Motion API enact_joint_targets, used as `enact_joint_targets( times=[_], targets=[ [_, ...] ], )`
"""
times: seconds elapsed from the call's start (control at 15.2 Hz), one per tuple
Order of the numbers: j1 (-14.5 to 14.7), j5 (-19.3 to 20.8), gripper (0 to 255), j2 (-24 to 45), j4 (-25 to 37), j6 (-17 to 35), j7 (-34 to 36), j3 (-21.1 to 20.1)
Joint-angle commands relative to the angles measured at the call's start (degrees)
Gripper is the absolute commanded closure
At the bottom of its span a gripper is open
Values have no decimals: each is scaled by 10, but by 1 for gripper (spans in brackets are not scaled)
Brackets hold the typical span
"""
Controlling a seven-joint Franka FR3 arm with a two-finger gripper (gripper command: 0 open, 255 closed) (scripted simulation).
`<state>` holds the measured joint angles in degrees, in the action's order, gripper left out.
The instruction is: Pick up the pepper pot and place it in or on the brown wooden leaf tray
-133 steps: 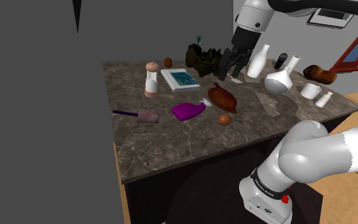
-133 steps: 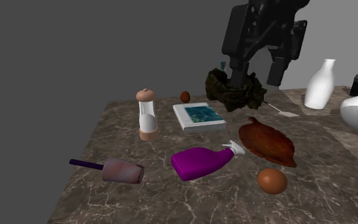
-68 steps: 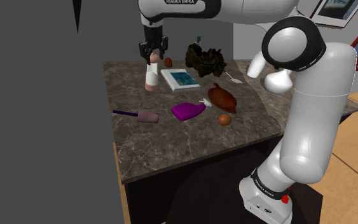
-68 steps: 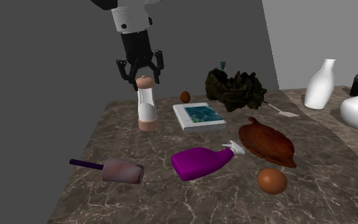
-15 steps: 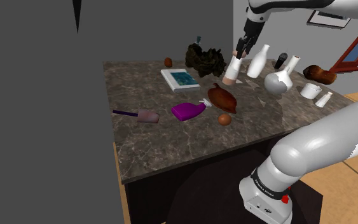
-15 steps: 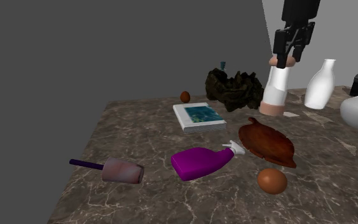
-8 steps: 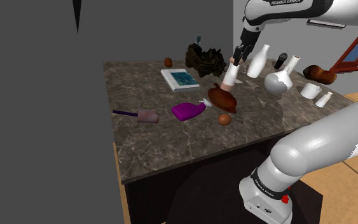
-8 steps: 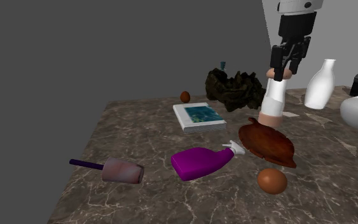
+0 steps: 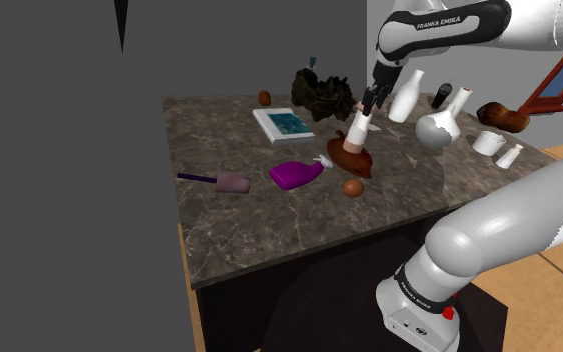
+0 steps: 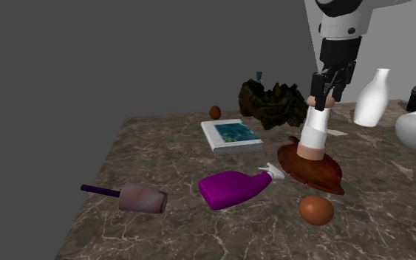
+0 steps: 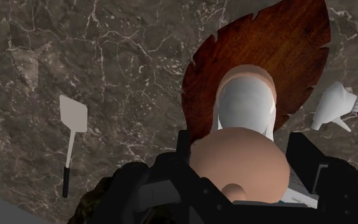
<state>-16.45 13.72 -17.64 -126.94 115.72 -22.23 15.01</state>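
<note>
The pepper pot (image 9: 358, 131) (image 10: 315, 133) (image 11: 244, 137) is a tall mill with a white body, tan cap and tan base. It stands upright, its base at the brown wooden leaf tray (image 9: 350, 156) (image 10: 317, 170) (image 11: 269, 57). My black gripper (image 9: 371, 99) (image 10: 325, 92) (image 11: 238, 184) is shut on the pot's tan cap from above. From the wrist the pot covers the tray's middle, and the fingers clasp the cap on both sides.
On the dark marble table (image 9: 269, 215) lie a purple spray bottle (image 9: 296, 174) (image 10: 234, 187), a brown egg (image 9: 353, 187) (image 10: 316, 210), a book (image 9: 283, 124), a brush (image 9: 217, 180) and a dark ragged lump (image 9: 321, 91). White vases (image 9: 437, 124) stand beyond. A small spatula (image 11: 72, 137) lies near the tray.
The gripper has carried the pepper pot down and toward the shoulder view's left, from above the table near the white vases onto the leaf tray. The grip stays shut.
</note>
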Motion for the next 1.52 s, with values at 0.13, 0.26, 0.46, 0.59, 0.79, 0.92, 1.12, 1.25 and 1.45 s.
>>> enact_joint_targets(
  times=[0.13, 0.26, 0.46, 0.59, 0.79, 0.92, 1.12, 1.25, 1.45],
  targets=[
    [0, 1, 255, 4, -15, 19, 3, 1],
    [0, 1, 255, 4, -15, 19, 3, 1],
    [0, 1, 255, 4, -15, 19, 3, 1],
    [0, 1, 0, 4, -15, 19, 3, 1],
    [0, 1, 0, 4, -15, 19, 3, 1],
    [0, 1, 0, 4, -15, 19, 3, 1],
    [3, -2, 0, -13, 26, -40, 3, -8],
    [4, -3, 0, -16, 38, -55, 2, -11],
    [4, -3, 0, -16, 38, -55, 2, -11]
  ],
)
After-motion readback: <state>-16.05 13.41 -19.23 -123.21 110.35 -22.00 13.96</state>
